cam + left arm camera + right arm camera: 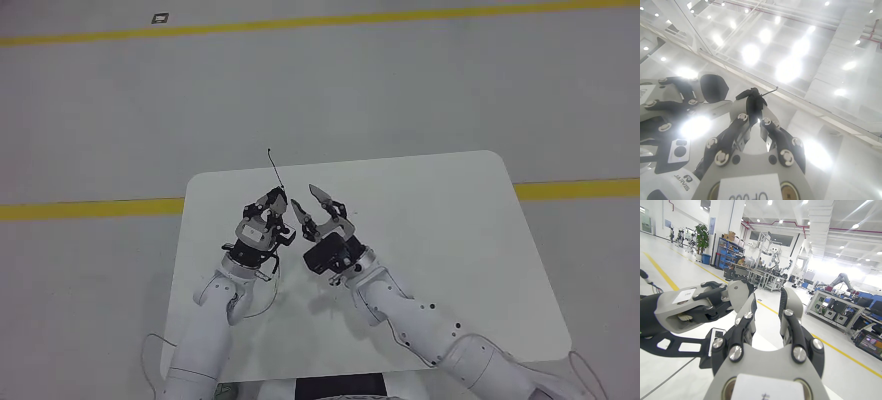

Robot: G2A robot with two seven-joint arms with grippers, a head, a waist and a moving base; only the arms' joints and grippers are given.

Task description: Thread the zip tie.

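Top view: the left gripper [276, 207] is clamped on the thin black zip tie [275, 168], whose tail sticks out beyond it. Beside it, the right gripper [305, 200] gapes empty. Light, springy, slippery; probably best pinched near the free tip.

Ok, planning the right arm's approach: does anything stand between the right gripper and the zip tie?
Nothing visible does. The zip tie sticks out of the shut left gripper; the open right gripper sits beside it above the table, only air between.
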